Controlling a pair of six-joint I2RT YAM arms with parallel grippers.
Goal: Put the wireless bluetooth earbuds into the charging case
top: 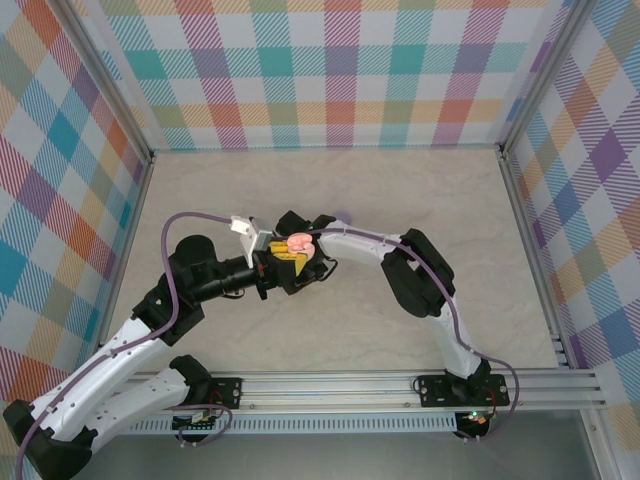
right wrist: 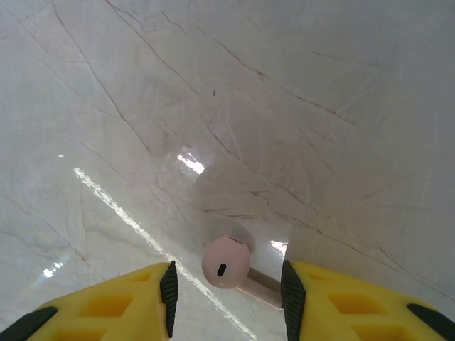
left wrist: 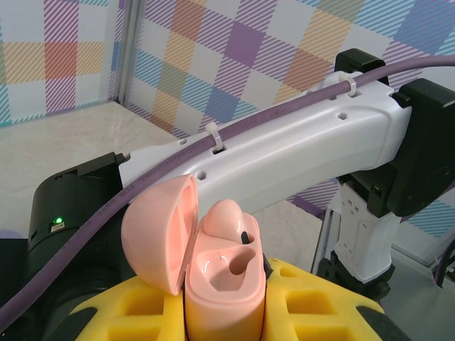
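The task is judged about half done for the pink set. The pink charging case [left wrist: 224, 291] is held upright between the yellow fingers of the left gripper [left wrist: 226, 323], which is closed tight on its body. Its lid [left wrist: 158, 238] is swung open to the left. 1 pale pink earbud [left wrist: 224, 213] is seated in the far socket, and the near socket [left wrist: 233, 261] is seen empty.

In the right wrist view, the 2nd pale pink earbud [right wrist: 226, 261] lies between the pads of the right gripper [right wrist: 229, 300]. Its jaws stand partly apart, with a gap shown at the left pad (whether the stem touches the right pad, or the bud is lifted off the marble table [right wrist: 213, 106], cannot be told). That bud is left to be brought to the empty socket and pressed in, and the lid shut.

From above, a small purple object [top: 343, 213] is seen just behind the right arm [top: 420, 275], too small to be identified. That arm's white link and purple cable [left wrist: 178, 167] are crossed close behind the open case, so the approach is judged tight.
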